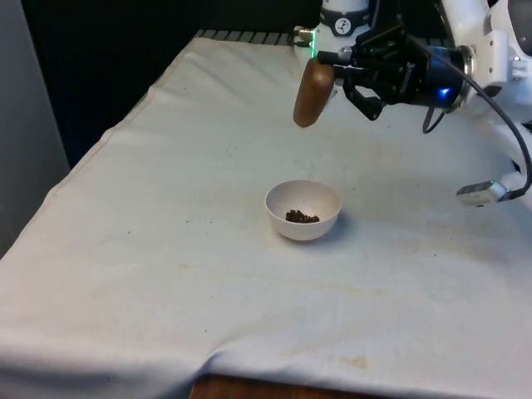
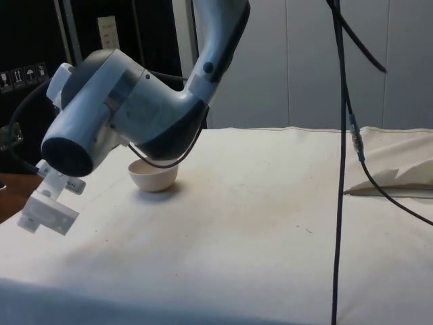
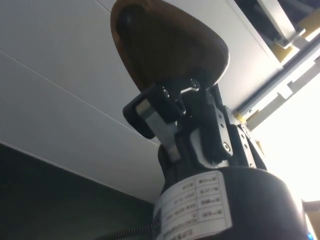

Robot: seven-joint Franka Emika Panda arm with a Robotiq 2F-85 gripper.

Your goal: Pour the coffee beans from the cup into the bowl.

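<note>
A brown wooden cup (image 1: 312,93) hangs tipped over, mouth down, high above the table, roughly above the white bowl (image 1: 303,209). My gripper (image 1: 337,71) is shut on the cup's side and lies turned sideways. The bowl holds a small heap of dark coffee beans (image 1: 302,217). In the wrist view the cup (image 3: 167,50) sits clamped between the black fingers (image 3: 150,112); its inside is hidden. From the side, the bowl (image 2: 154,177) peeks out below the arm.
White cloth (image 1: 166,249) covers most of the table. A small grey device (image 1: 480,194) on a cable lies at the front view's right. A black cable (image 2: 338,135) hangs down across the side view, with a fold of cloth (image 2: 396,177) behind it.
</note>
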